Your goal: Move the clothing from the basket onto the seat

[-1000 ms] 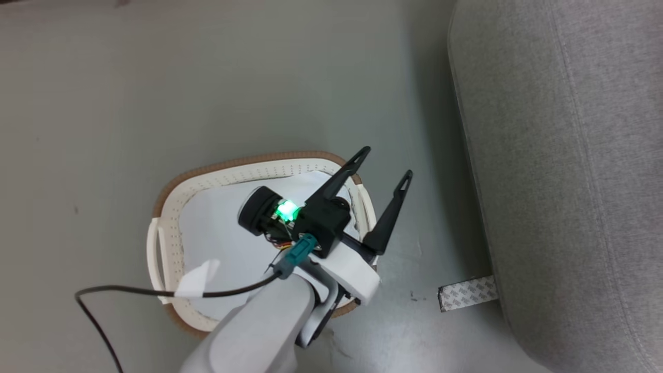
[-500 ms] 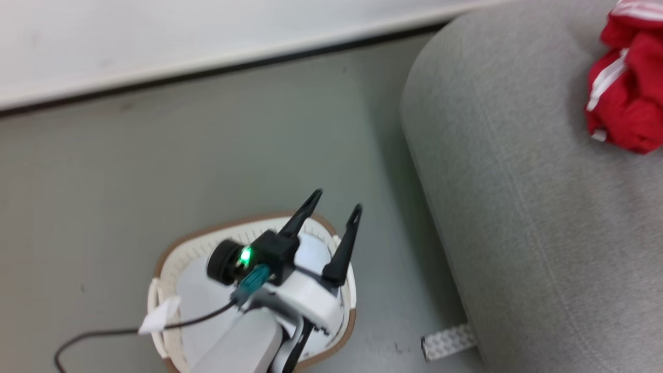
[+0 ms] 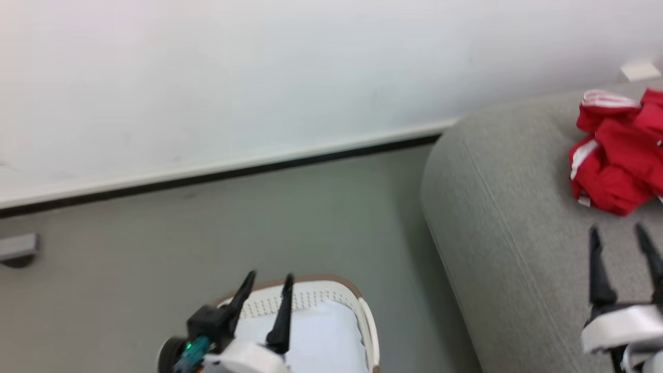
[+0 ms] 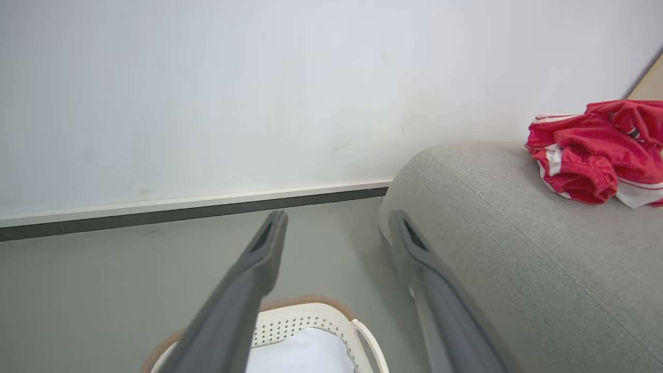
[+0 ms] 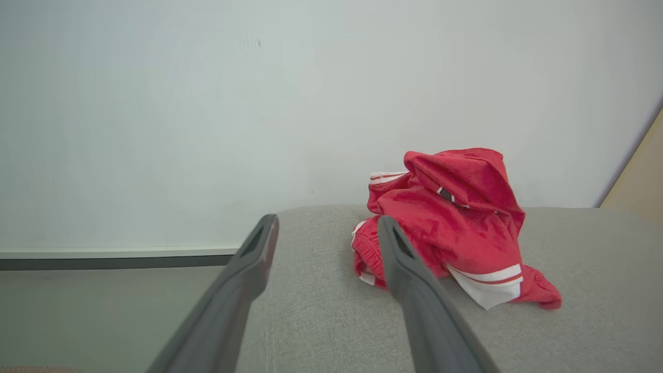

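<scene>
Hovering left fingers [image 3: 282, 317] spread, empty over the basket [image 3: 331, 296], right fingers [image 3: 599, 274] spread, empty above the seat [image 3: 507, 217], just short of the clothing [image 3: 614, 155] bunched there; open floor [image 3: 311, 217] between basket and seat's rounded edge

Left gripper [image 3: 269, 278]: bottom-centre of head view, fingers [image 3: 282, 316] pointing up, tilted slightly right, jaws spread, holding nothing. Right gripper [image 3: 616, 230]: bottom-right corner, fingers near-upright and roughly parallel, spread, holding nothing. White wrist housing [image 3: 616, 324] below it. Green light [image 3: 189, 345] on left wrist.
</scene>
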Tool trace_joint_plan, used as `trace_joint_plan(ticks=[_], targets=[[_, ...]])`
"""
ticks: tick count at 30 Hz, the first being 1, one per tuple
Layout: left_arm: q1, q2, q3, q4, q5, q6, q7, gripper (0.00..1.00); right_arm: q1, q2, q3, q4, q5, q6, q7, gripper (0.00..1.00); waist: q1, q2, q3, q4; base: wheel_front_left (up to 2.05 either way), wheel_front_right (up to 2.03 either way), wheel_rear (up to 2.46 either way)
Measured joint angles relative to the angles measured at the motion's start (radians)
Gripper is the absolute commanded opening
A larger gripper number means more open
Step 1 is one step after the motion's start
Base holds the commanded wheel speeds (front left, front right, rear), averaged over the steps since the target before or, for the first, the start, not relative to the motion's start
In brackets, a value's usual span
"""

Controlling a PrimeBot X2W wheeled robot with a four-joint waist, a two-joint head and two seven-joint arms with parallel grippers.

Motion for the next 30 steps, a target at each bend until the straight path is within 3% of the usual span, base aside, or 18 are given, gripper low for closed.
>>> trace_joint_plan(ticks=[12, 22, 30], targets=[[0.166, -0.012, 0.203, -0.009, 0.049, -0.034, -0.001, 1.0, 0.167, 0.071, 0.081, -0.033, -0.022, 0.0, 0.0, 1.0, 0.0, 0.0001, -0.125, 0.088, 0.0, 0.0, 0.0], [0.245, -0.049, 0.336, 0.0, 0.11, -0.081, -0.001, 1.0, 0.223, 0.081, 0.157, -0.021, 0.001, 0.0, 0.0, 1.0, 0.0001, 0.0001, -0.173, 0.11, 0.0, 0.0, 0.0], [0.261, -0.069, 0.384, 0.007, 0.14, -0.106, -0.001, 1.0, 0.234, 0.082, 0.191, -0.013, 0.023, 0.0, 0.0, 1.0, 0.0002, 0.0001, -0.185, 0.11, 0.0, 0.0, 0.0]])
